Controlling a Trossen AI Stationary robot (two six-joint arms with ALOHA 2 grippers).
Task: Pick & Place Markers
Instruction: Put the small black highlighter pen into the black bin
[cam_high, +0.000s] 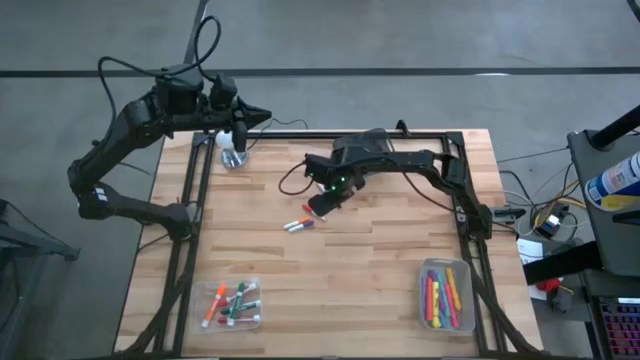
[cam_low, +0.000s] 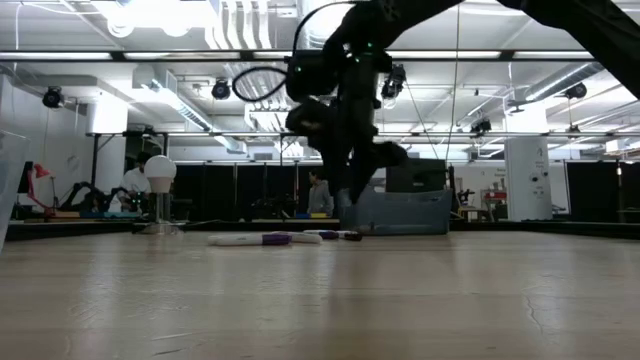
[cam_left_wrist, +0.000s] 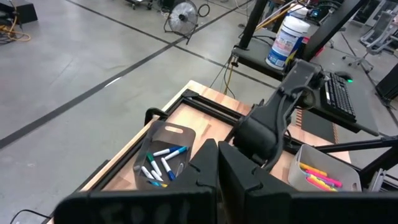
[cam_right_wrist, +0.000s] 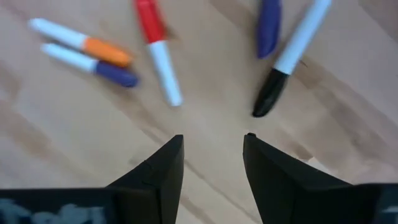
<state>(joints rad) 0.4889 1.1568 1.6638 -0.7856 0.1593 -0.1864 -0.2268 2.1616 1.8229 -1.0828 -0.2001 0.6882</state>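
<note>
Hovering mid-table, the right gripper has its jaws parted and empty over loose markers at its 7 o'clock (high view). The red-capped marker looks light, stiff and slippery, so I'd pinch mid-barrel. The left gripper waits closed at the far-left corner.

No legible text, label, brand or number on anything on the table.
</note>
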